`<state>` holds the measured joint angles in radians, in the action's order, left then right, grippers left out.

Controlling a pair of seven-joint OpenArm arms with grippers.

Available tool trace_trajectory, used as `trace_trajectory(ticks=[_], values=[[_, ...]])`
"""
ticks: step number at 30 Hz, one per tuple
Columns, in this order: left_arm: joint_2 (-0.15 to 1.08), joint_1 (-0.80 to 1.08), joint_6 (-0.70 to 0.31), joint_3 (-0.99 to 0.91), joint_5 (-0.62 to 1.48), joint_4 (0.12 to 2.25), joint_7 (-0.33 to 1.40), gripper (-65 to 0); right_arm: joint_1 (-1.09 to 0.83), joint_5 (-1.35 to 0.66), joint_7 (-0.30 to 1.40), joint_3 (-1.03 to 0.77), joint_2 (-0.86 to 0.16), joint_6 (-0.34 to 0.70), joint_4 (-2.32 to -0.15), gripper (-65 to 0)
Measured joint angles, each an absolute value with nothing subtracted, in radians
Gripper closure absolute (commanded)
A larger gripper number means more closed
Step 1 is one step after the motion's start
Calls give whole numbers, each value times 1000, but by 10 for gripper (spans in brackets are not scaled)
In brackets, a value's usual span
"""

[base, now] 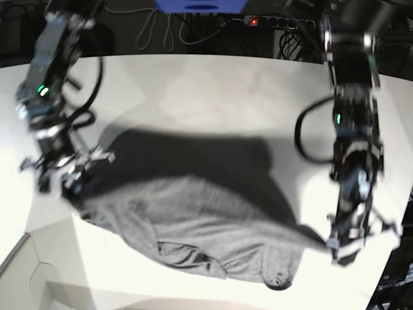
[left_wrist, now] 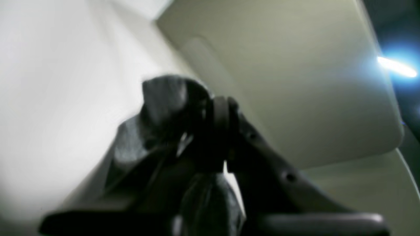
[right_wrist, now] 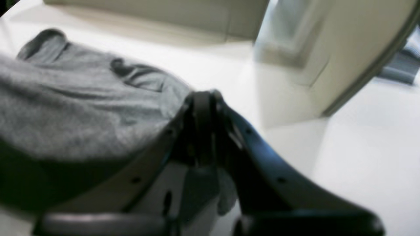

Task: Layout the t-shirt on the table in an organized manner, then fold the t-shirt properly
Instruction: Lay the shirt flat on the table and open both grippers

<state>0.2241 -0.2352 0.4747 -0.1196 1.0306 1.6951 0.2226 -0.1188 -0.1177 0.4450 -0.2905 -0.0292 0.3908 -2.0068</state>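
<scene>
The dark grey t-shirt (base: 193, 213) hangs stretched between my two grippers, sagging in the middle toward the white table (base: 206, 84), where it casts a broad shadow. In the base view my left gripper (base: 339, 248) pinches the shirt's right-hand corner. My right gripper (base: 70, 177) pinches the left-hand edge. Up close, the left gripper (left_wrist: 216, 108) is shut on a bunched dark fold of the t-shirt (left_wrist: 164, 98). The right gripper (right_wrist: 203, 98) is shut on the t-shirt (right_wrist: 82, 108), which spreads away to its left over the table (right_wrist: 361, 147).
A power strip (base: 277, 22) and loose cables lie behind the table's far edge. A pale boxy panel (base: 39, 284) sits at the near left corner. A beige panel (right_wrist: 328, 59) stands close to the right gripper.
</scene>
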Motion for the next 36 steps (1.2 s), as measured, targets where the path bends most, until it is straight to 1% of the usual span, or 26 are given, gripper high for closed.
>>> trace_trajectory(ticks=[3, 6, 12, 16, 19, 23, 28, 33, 36], values=[[221, -54, 467, -161, 1066, 1763, 216, -2, -236, -123, 427, -276, 23, 395, -2003, 0], [218, 82, 475, -168, 1088, 1769, 220, -2, -314, -114, 424, -236, 17, 393, -2003, 0], [222, 227, 471, -175, 1105, 1785, 213, -2, -429, -118, 419, -224, 17, 393, -2003, 0], [219, 306, 469, -272, 1112, 1774, 218, -2, -479, -120, 415, -227, 2, 393, -2003, 0], [222, 320, 471, -315, 1109, 1763, 208, -2, -500, -118, 414, -247, -18, 392, -2003, 0], [218, 318, 469, -313, 1112, 1736, 216, -2, -511, -120, 414, -246, -13, 393, -1990, 0], [219, 327, 468, -313, 1112, 1728, 215, -4, -514, -120, 415, -306, 2, 392, -1983, 0], [219, 355, 470, -313, 1113, 1727, 220, -6, -517, -117, 421, -310, -8, 392, -1907, 0], [219, 351, 468, -313, 1113, 1725, 268, -8, -519, -116, 421, -310, -14, 392, -1883, 0]])
